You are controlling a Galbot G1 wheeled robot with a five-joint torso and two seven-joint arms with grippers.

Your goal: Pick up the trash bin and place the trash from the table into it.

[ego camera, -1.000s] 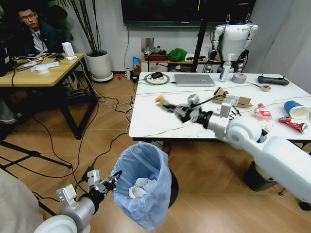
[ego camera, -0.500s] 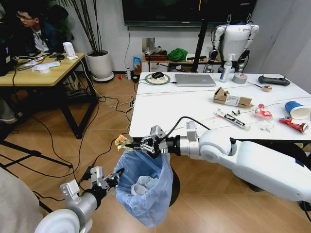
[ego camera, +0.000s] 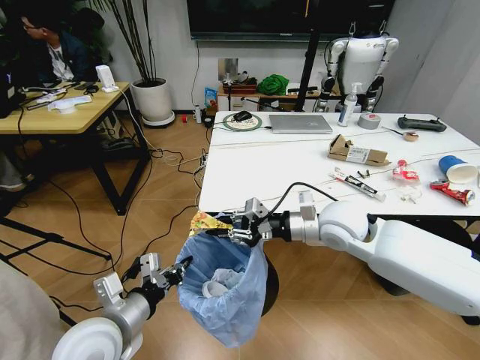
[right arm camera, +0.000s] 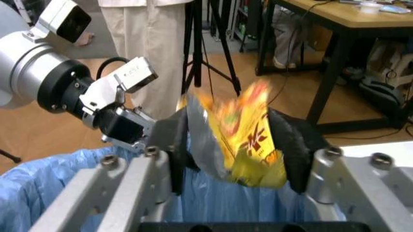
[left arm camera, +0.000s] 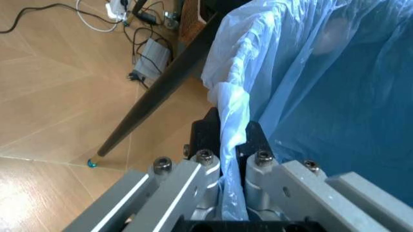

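Observation:
The trash bin (ego camera: 225, 289), lined with a crinkly light-blue bag (left arm camera: 322, 96), stands on the floor by the table's near left corner. My left gripper (ego camera: 176, 271) is shut on the bag's rim, and the plastic is pinched between its fingers (left arm camera: 205, 140). My right gripper (ego camera: 229, 227) is over the bin's mouth, opening to let go of a yellow snack wrapper (right arm camera: 242, 140) that sticks out over the rim (ego camera: 208, 222). Crumpled white tissue (ego camera: 217, 289) lies inside the bin. More trash lies on the table (ego camera: 285, 161): a torn cardboard box (ego camera: 358, 152), a blue cup (ego camera: 457, 168), a red wrapper (ego camera: 451, 191) and a tube (ego camera: 358, 184).
A silver laptop (ego camera: 300, 123), a grey tape roll (ego camera: 368, 120) and a spray bottle (ego camera: 346, 105) stand at the table's far side. Cables cross the wooden floor on the left, near a yellow desk (ego camera: 67, 112). A tripod leg (left arm camera: 148, 101) slants close to the bin.
My right arm swung from above the table down to the bin, carrying the yellow wrapper, and has settled over the bin's mouth. The left gripper kept its hold on the bag.

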